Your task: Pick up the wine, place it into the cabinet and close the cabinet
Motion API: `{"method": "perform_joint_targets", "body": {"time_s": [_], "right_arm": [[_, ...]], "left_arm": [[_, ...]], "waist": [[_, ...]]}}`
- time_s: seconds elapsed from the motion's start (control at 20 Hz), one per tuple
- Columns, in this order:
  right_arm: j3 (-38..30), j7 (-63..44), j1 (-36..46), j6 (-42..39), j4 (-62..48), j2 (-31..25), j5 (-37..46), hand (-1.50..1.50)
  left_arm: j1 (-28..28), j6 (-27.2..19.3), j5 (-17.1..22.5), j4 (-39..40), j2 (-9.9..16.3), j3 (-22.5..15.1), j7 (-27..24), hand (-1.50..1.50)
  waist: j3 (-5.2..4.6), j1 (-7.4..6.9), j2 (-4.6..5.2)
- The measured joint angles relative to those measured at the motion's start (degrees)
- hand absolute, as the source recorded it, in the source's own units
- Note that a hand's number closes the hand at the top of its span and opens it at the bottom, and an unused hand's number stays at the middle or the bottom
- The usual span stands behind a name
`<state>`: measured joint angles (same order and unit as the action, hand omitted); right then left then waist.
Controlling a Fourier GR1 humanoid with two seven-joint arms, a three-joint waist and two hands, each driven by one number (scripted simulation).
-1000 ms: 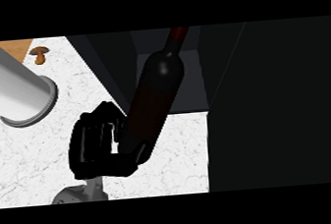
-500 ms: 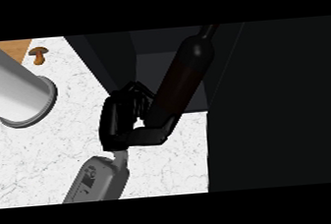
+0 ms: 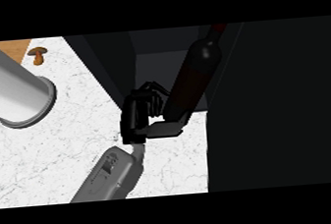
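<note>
The left hand [image 3: 145, 116] sits near the middle of the head view, its grey forearm [image 3: 109, 176] running down toward seven o'clock. The fingers [image 3: 147, 93] and thumb are curled round the lower body of the wine bottle [image 3: 192, 77], which leans from the hand toward one o'clock (dark glass, neck uppermost, its tip reddish). The bottle's upper part lies against the dark opening of the cabinet [image 3: 157, 60], whose black door [image 3: 277, 105] fills the three o'clock side. Beneath spreads the white marble counter [image 3: 48, 153]. At ten o'clock lies a grey cylinder [image 3: 11, 94], with a small brown mushroom [image 3: 38, 54] beyond it at eleven.
</note>
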<state>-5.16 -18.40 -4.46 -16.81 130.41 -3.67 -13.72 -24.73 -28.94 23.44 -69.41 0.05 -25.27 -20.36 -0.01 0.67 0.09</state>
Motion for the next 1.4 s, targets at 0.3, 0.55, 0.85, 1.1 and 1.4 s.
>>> {"method": "perform_joint_targets", "body": {"time_s": [0.3, 0.55, 0.85, 1.1, 1.4], "right_arm": [[0.7, -0.9, -0.8, 0.2, 1.4, 0.4, 0.2, -1.5], [2.1, -1.7, 0.2, 1.2, 1.5, 1.1, 1.5, -1.5], [1.9, -0.4, -0.9, 0.5, 0.8, 1.2, 1.4, -1.5], [2.3, -0.9, 0.3, 1.2, 0.4, 1.5, 1.7, -1.5], [4.1, -0.3, -0.7, 1.1, 0.4, 1.8, 2.9, -1.5]], "left_arm": [[-2.2, -0.7, 4.7, 6.7, 0.0, -0.9, -4.5, 1.5], [-3.7, 0.6, 8.4, 14.2, 0.0, -1.1, -9.1, 1.5], [-4.5, 2.8, 14.6, 20.5, 0.0, -1.7, -15.3, 1.5], [-7.7, 7.8, 19.9, 26.1, 0.0, 0.1, -17.5, 1.5], [-12.2, 11.4, 24.3, 33.0, 0.0, -0.6, -19.9, 1.5]], "waist": [[0.0, -0.04, -0.02], [-0.02, 0.01, 0.01], [-0.02, 0.14, 0.04], [-0.03, 0.27, 0.1], [-0.03, 0.59, 0.15]]}}
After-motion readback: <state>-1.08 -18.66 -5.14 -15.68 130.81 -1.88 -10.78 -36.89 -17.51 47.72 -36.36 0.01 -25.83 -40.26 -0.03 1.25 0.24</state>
